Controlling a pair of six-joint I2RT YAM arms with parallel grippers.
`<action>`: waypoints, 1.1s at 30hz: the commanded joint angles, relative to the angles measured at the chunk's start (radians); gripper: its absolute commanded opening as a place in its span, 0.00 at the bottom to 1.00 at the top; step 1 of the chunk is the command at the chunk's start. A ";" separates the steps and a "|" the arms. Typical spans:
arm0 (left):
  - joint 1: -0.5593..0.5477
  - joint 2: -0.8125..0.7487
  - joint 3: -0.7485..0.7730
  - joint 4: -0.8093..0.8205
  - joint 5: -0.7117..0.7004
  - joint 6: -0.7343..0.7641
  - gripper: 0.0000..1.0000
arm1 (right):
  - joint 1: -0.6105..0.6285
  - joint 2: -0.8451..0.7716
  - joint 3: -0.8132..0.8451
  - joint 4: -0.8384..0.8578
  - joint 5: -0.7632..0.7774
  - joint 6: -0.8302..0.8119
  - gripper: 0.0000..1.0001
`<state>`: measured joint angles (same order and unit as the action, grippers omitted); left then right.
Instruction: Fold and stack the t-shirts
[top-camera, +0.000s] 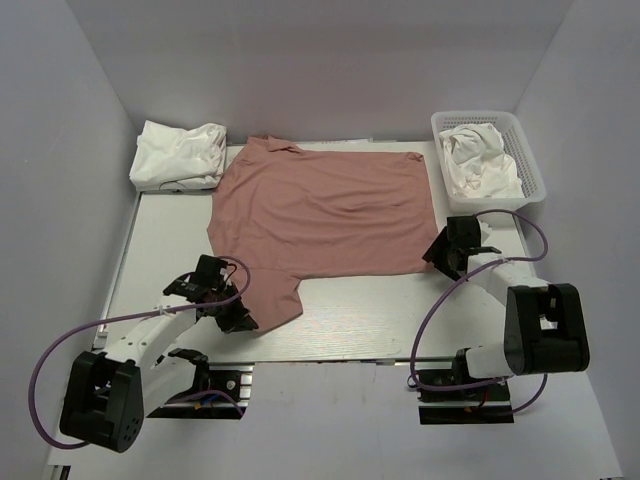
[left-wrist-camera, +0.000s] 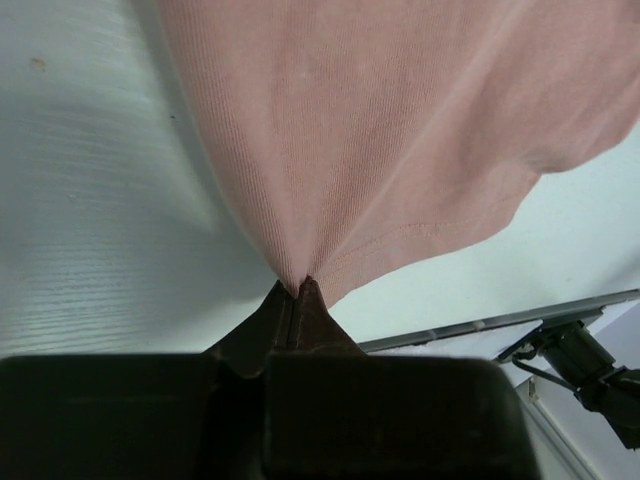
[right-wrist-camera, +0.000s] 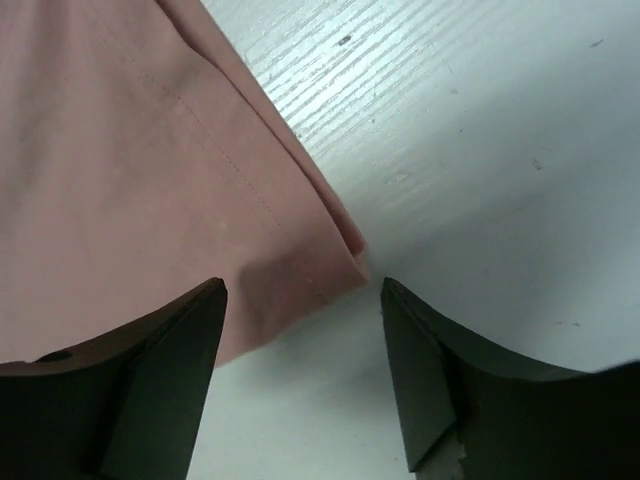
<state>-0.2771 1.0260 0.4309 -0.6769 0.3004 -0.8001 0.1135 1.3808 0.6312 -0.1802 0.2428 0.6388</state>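
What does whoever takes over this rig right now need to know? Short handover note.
Left gripper: shut on the near-left edge of the dusty-pink cloth t-shirt.
Right gripper: open, jaws either side of that shirt's near-right corner, not gripping.
Pink shirt lies spread on the white table; white cloth shirts folded in a stack at its far-left corner; more white cloth in the white plastic basket, far right.
Done: pink shirt laid out. To do: fold it, then the white ones in the basket, and stack.
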 joint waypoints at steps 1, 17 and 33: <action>-0.004 -0.023 0.020 -0.029 0.054 0.021 0.00 | -0.021 0.040 -0.022 0.047 -0.039 0.030 0.67; -0.004 -0.240 0.029 -0.285 0.259 0.073 0.00 | -0.029 -0.393 -0.222 -0.212 -0.114 -0.036 0.00; 0.021 0.084 0.350 0.333 0.289 0.122 0.00 | -0.025 -0.238 0.053 -0.160 -0.203 -0.088 0.00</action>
<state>-0.2703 1.0527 0.7113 -0.4801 0.6353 -0.6952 0.0856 1.1168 0.6086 -0.3626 0.0517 0.5655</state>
